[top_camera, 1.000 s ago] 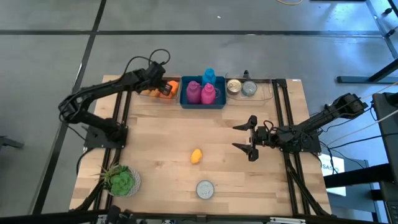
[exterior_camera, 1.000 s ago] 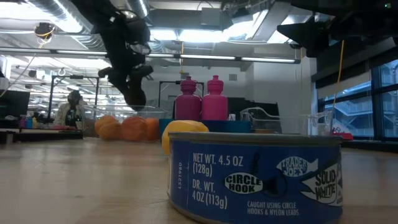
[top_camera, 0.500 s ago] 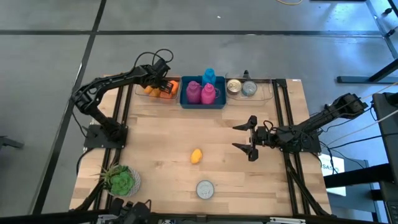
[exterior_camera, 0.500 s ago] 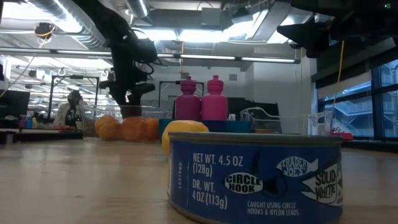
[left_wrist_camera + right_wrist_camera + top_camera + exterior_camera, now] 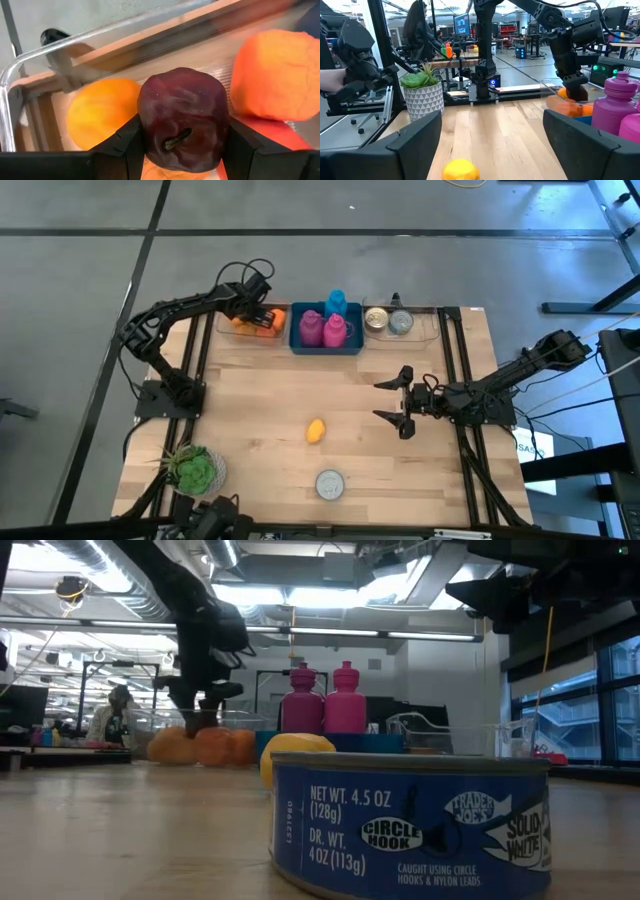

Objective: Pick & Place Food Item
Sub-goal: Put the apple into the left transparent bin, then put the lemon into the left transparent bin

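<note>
a dark red apple [image 5: 183,120] sits clamped between the two fingers of the left gripper [image 5: 262,317], held over a clear bin [image 5: 232,330] at the table's far edge, where orange fruits [image 5: 278,75] lie beneath and around it. the apple looks firm, smooth-skinned and light, likely to bruise or slip if squeezed off-centre; the fingers take it across its widest part, stem end towards the camera, which seems the safest hold. beside the bin stands a blue tray [image 5: 325,344] with pink bottles [image 5: 310,328]. nearer the middle of the table [image 5: 250,400] a lemon [image 5: 315,430] lies alone, a tuna can [image 5: 329,484] near the front edge. the right gripper [image 5: 398,402] waits above the table's right half, jaws spread wide and empty.
</note>
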